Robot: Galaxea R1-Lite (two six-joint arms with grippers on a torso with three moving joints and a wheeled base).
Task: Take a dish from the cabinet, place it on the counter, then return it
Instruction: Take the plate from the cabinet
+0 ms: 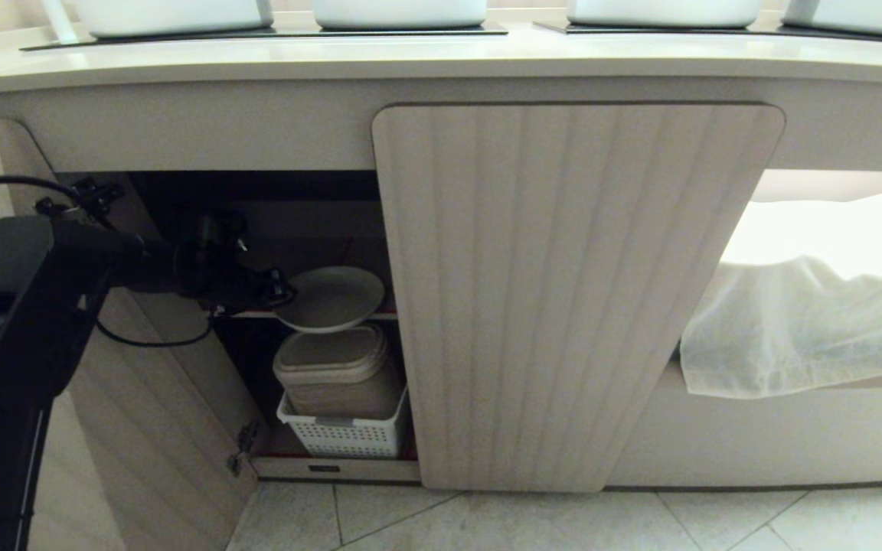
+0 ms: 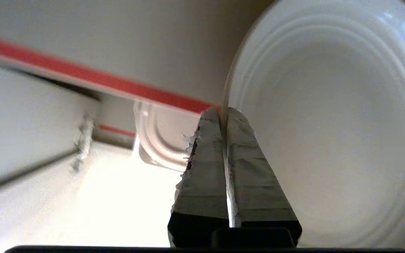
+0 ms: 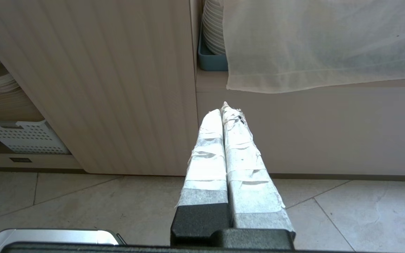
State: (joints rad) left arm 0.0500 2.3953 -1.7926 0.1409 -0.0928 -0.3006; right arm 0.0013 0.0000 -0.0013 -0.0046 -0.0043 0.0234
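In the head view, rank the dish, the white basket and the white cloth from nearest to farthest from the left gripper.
1. dish: pinched at its rim by the left gripper.
2. white basket: lower cabinet shelf, below the dish.
3. white cloth: far right, past the closed door.

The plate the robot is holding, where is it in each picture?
Head view: plate inside the open cabinet, left of the door.
Left wrist view: plate fills the right side, rim pinched.
Right wrist view: not seen.
Shared landmark: red shelf edge.
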